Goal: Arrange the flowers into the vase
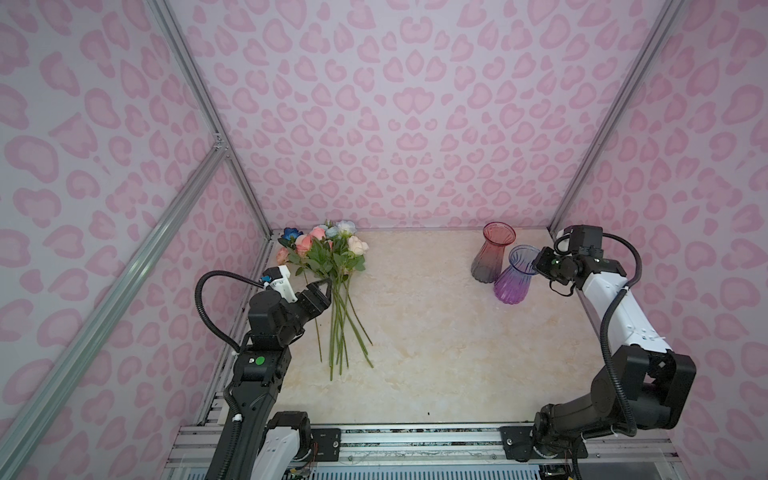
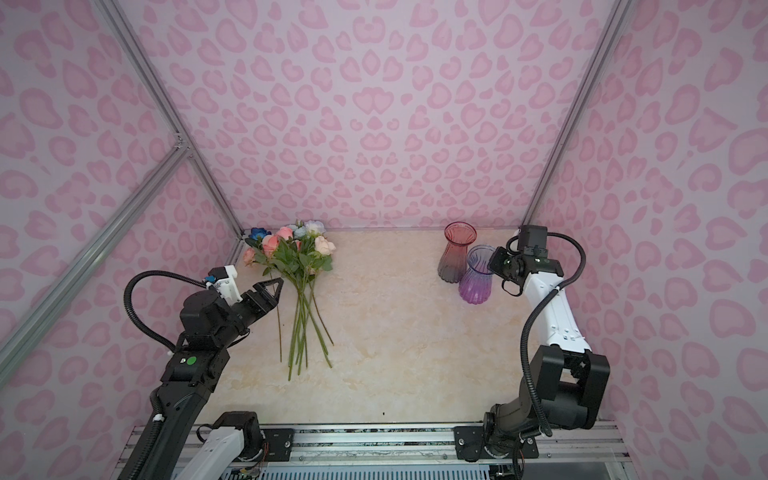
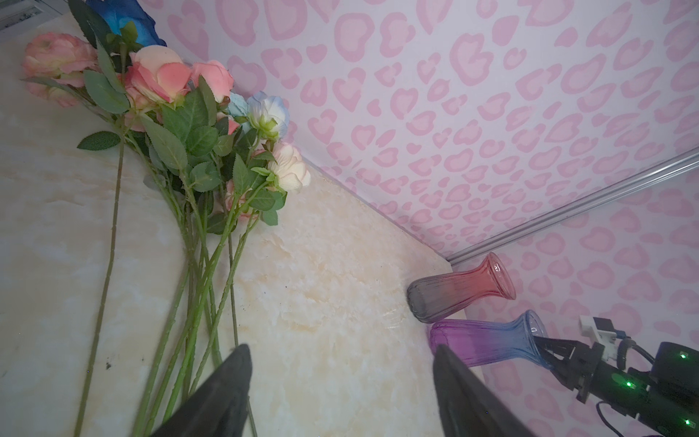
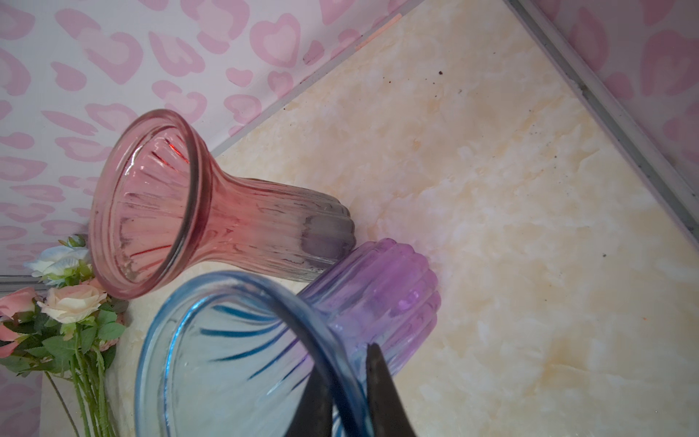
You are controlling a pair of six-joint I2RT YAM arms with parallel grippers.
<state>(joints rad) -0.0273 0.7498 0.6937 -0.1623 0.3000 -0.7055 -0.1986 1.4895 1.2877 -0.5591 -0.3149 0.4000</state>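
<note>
At six o'clock, along the near edge of the table (image 1: 436, 340), a metal rail (image 1: 415, 434) carries both arm bases. Both top views show a round green sticker (image 1: 259, 360) on the left arm, with a small white tag beside it that may be printed but is too small to read.

Toward nine o'clock the left gripper (image 1: 328, 293) hangs with its fingers spread wide and nothing between them. The left wrist view shows bare tabletop in the gap and one finger (image 3: 223, 386) crossing in front of the stems.

The flowers (image 1: 332, 259) lie flat on the table from eight toward eleven o'clock, with the stem ends nearest. Their coral, pink, cream and pale blue heads, and a dark blue head (image 1: 292, 233), lie by the far left corner. The top views show one stem (image 1: 318, 336) lying apart from the bundle on its nine o'clock side.

At two o'clock the right gripper (image 1: 537, 261) is closed on the rim of the blue-and-purple vase (image 1: 510, 286). Only the right wrist view shows how: one finger (image 4: 317, 401) is inside the mouth and its partner outside, with the glass lip between them. Just beyond, toward one o'clock, stands the red-and-grey vase (image 1: 490, 262), its base just beside the purple one. Pink-patterned walls (image 1: 374, 104) rise behind.
</note>
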